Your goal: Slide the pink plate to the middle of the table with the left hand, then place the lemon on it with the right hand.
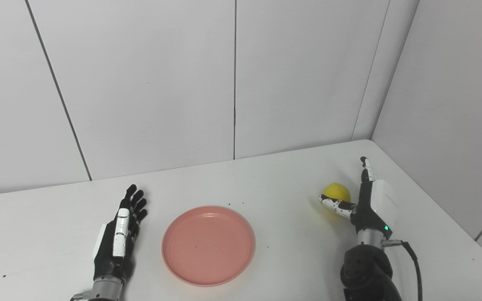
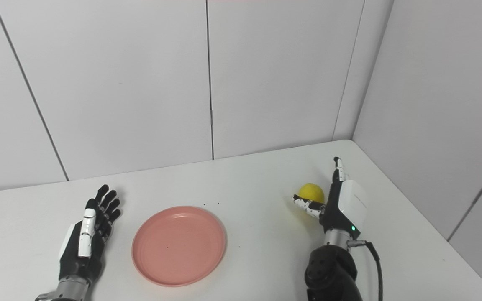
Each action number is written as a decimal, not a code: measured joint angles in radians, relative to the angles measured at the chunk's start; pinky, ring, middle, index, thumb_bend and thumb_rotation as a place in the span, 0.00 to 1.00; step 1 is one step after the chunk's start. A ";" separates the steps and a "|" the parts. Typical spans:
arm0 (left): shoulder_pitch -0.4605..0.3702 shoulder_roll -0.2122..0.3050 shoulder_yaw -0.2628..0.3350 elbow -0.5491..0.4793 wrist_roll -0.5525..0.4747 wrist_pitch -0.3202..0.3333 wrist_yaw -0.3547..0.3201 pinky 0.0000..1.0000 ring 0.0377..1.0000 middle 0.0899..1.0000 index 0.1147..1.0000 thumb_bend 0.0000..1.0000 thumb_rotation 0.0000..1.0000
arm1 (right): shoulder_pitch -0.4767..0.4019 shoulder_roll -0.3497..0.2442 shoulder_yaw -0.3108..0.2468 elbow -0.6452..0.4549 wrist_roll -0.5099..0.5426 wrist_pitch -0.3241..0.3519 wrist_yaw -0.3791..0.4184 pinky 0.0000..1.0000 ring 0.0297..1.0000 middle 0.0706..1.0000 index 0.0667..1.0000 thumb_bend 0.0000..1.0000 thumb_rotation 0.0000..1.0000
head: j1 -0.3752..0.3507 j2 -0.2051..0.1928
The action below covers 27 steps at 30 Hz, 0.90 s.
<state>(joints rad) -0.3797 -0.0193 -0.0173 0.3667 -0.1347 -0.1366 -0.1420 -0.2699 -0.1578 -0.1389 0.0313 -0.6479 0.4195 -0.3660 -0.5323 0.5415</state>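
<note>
The pink plate (image 1: 208,245) lies flat near the middle of the white table (image 1: 266,184), with nothing on it. My left hand (image 1: 117,236) rests a little to the plate's left, open, fingers spread and pointing away, apart from the rim. A yellow lemon (image 1: 337,193) sits on the table at the right. My right hand (image 1: 366,196) stands edge-up beside it, open, with the thumb reaching in front of the lemon and the fingers straight along its right side. Whether the hand touches the lemon is unclear.
Grey wall panels close the table at the back and along the right side, meeting in a corner (image 1: 368,140) behind the lemon. A black cable (image 1: 412,259) trails from my right wrist. A few dark specks dot the tabletop.
</note>
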 measured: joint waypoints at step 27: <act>-0.003 0.003 0.003 0.004 -0.005 0.001 -0.009 0.96 0.96 0.96 0.95 0.61 1.00 | -0.041 -0.021 0.015 0.069 0.057 0.041 0.037 0.17 0.34 0.45 0.71 0.54 0.00 | 0.003 0.011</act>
<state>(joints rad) -0.3829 -0.0162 -0.0142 0.3709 -0.1397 -0.1360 -0.1513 -0.3110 -0.1789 -0.1236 0.1008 -0.5909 0.4609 -0.3288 -0.5292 0.5522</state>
